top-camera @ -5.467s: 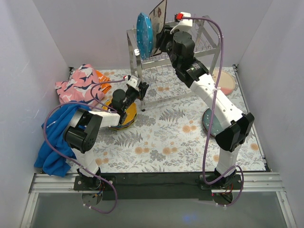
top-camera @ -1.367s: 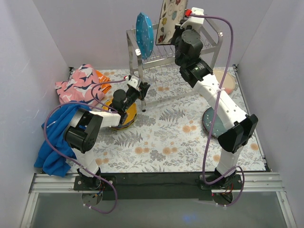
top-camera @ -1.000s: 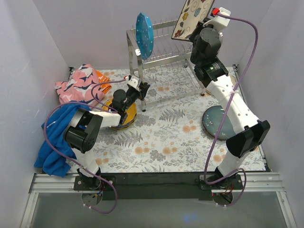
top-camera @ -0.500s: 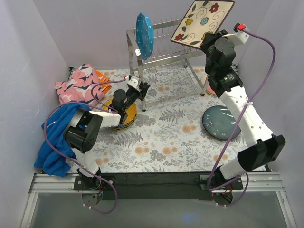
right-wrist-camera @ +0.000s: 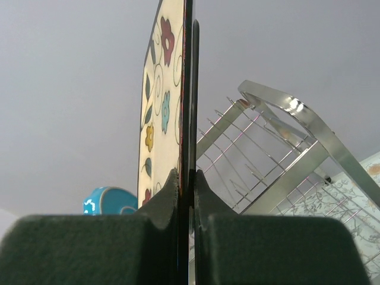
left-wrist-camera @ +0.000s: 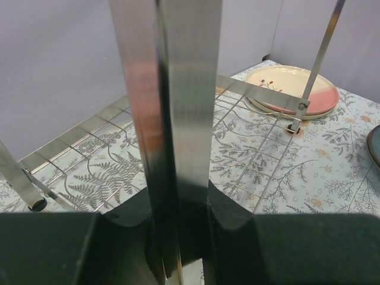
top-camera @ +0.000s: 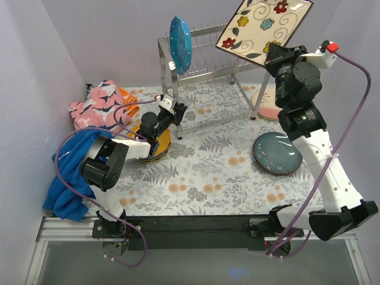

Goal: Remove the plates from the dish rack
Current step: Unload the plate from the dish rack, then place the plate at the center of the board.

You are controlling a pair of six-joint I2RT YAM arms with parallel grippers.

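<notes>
Near edge, L side: blue cloth heaped on the floral table, same as before. L arm hasn't budged across the earlier frames. L gripper is clamped on the front-L leg of the dish rack; in the wrist view the chrome leg runs straight up btw the L gripper's fingers, both touching it. Orange plate lies flat under that forearm, unmoved.

R side, mid-table: dark blue-grey plate lies flat, same spot. Further back, a pink-and-cream plate lies just R of the rack's R legs; it was partly covered by the R arm 5.5 s ago and still is.

Pink patterned cloth at back L, no change.

Rack: teal dotted plate stands on edge in the top slots at the L end, unmoved.

Big change: the square floral plate stood in the rack next to the teal one 5.5 s ago. It's now out, carried up and to the R, high above the rack's R end, tilted w/ its face toward the top camera. R gripper pinches its lower edge; wrist view shows the rim squeezed tight btw the R gripper's fingers. R arm has swung R and stretched up.
</notes>
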